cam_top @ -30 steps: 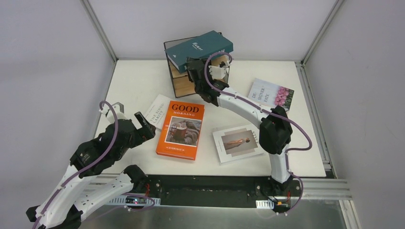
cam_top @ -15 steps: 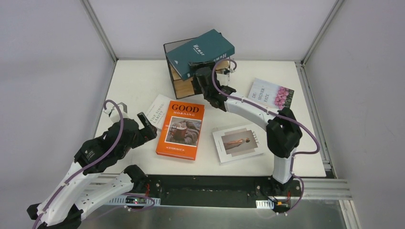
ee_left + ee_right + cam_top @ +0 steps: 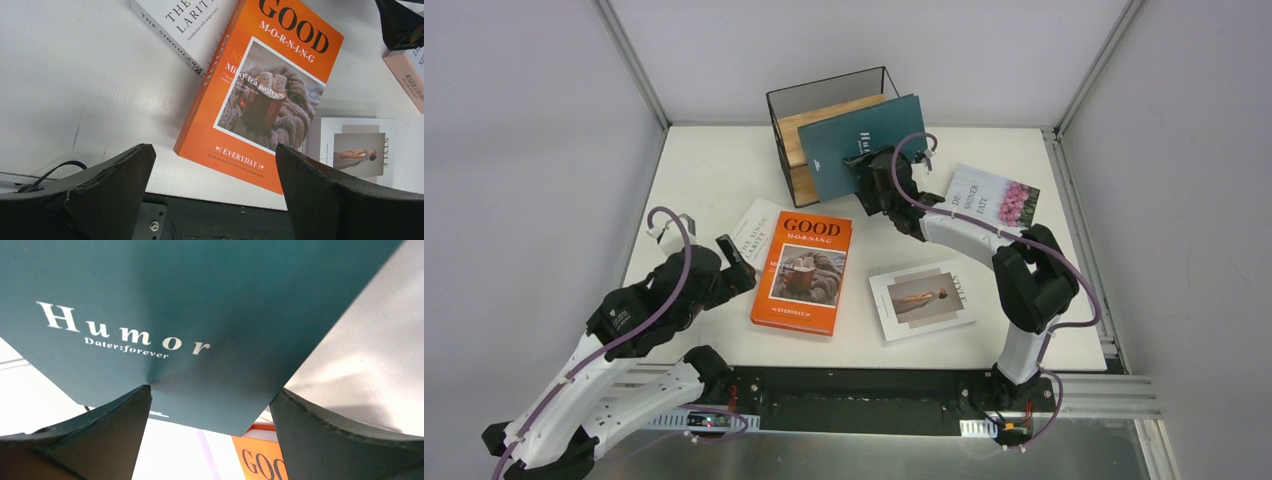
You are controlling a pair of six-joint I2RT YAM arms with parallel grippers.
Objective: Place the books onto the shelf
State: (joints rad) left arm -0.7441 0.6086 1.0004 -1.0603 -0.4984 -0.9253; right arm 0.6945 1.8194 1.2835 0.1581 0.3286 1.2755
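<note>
Teal book: stands tilted against the open front of the shelf, cover facing outward, not seated on either board. The step in hand is judged to be shelving this first book.

Right tool: at the book's lower edge, jaws wide apart. The wrist view shows the cover flat across the gap, not clamped.

Next move, as a judgement: regrip the book's edge or push it squarely in, since it looks liable to slide off.

Left tool: fully spread, empty, hovering beside the orange book.

On the desk: the orange book overlaps a white book. The STYLE book and flower book lie apart.

Not determinable: what carries the teal book's lower edge, the desk or the tool. The lower board is partly hidden behind the book.
</note>
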